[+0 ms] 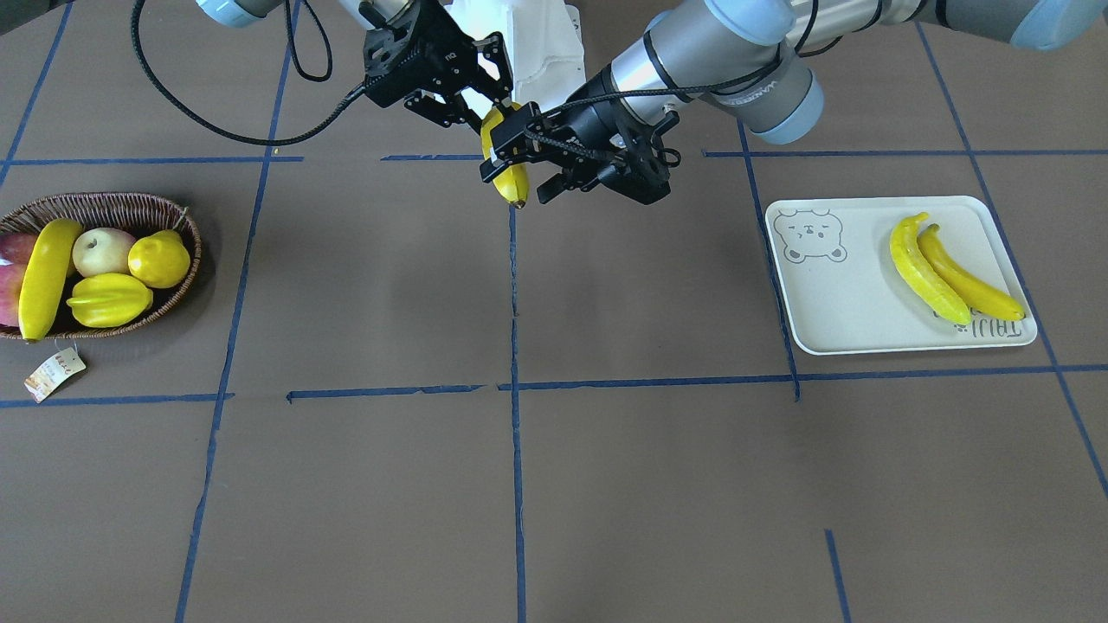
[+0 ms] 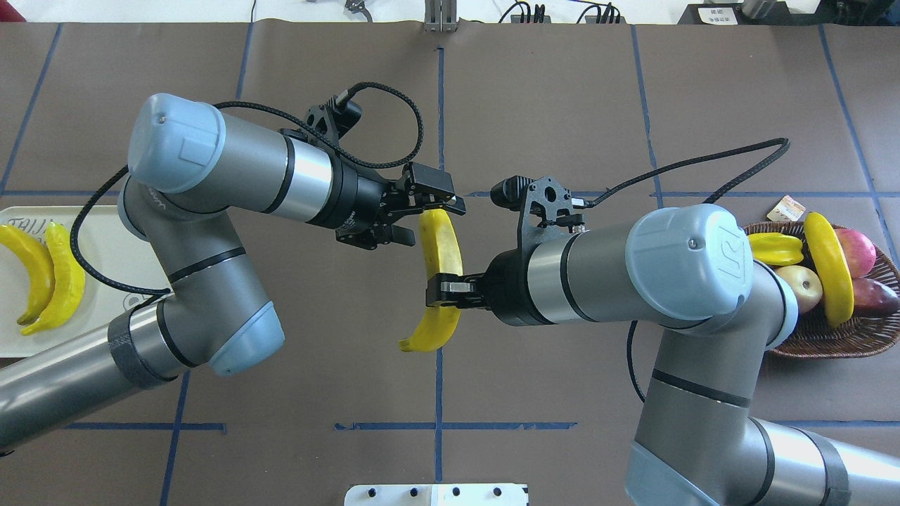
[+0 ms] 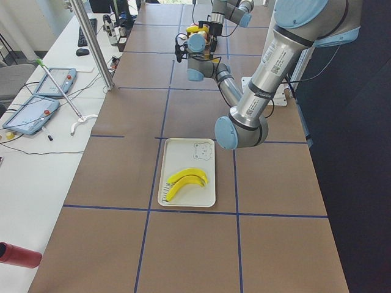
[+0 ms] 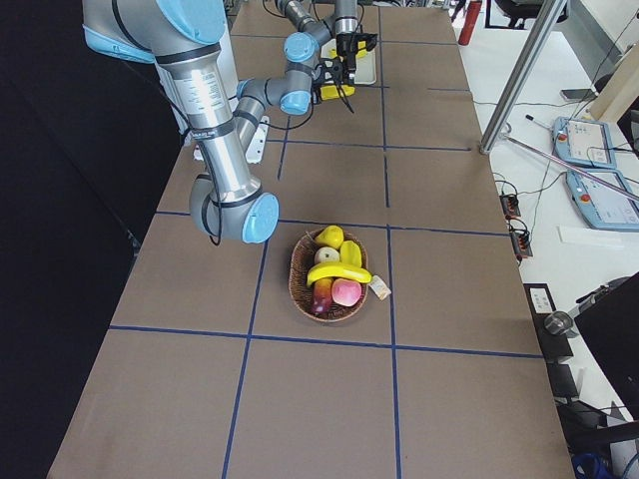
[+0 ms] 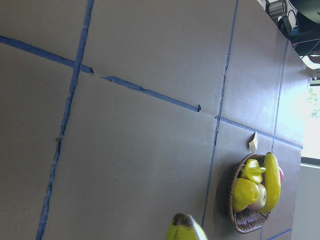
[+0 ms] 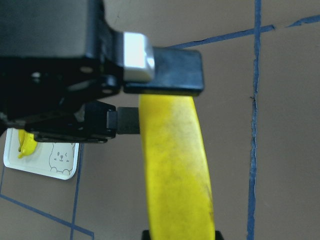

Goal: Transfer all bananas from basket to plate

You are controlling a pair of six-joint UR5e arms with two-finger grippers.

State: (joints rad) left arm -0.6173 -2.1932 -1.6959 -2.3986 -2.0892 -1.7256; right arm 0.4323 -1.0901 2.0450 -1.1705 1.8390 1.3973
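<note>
My right gripper point(image 2: 443, 289) is shut on a banana point(image 2: 441, 260) and holds it in the air over the table's middle. My left gripper point(image 2: 422, 221) is open, with its jaws on either side of that banana's far end. The banana's tip shows at the bottom of the left wrist view point(image 5: 186, 228). Two bananas point(image 1: 926, 272) point(image 1: 971, 285) lie side by side on the cream plate point(image 1: 848, 303). One banana point(image 1: 43, 277) lies across the fruit in the wicker basket point(image 1: 112, 201).
The basket also holds a star fruit point(image 1: 108, 298), a lemon point(image 1: 158, 258), a pale apple point(image 1: 102, 249) and red fruit point(image 1: 9, 260). Its paper tag point(image 1: 54, 374) lies on the table. Blue tape lines cross the brown table.
</note>
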